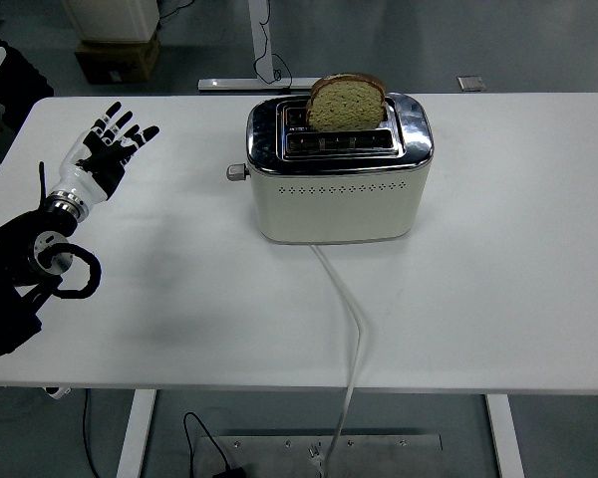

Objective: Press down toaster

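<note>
White counter [179, 299] fills most of what we see, and we read it from its left side. Our left hand [105, 154] hovers over the far-left part of the counter, palm turned up and forward, its fingers [115, 121] spread apart and grasping nothing. Its black forearm [25, 269] comes in from the left edge, with a loop of dark cable beside the wrist.

Moving right, we find a bare stretch of counter between the hand and the toaster [337, 184]; nothing stands in that gap. The toaster sits upright near the counter's middle, toward the far edge, well apart from the hand and to its right. Its body is cream with a row of small vent holes along the front, and its top is shiny chrome with two slots. A small grey lever [238, 172] sticks out of the toaster's left end, the side facing our hand, and it sits high on that end. A slice of brown bread [346, 102] stands in the rear slot, most of it showing above the chrome top.

From the toaster's front base a white cord [351, 319] runs toward us across the counter and drops over the near edge. The counter's right part carries nothing else we can make out.
</note>
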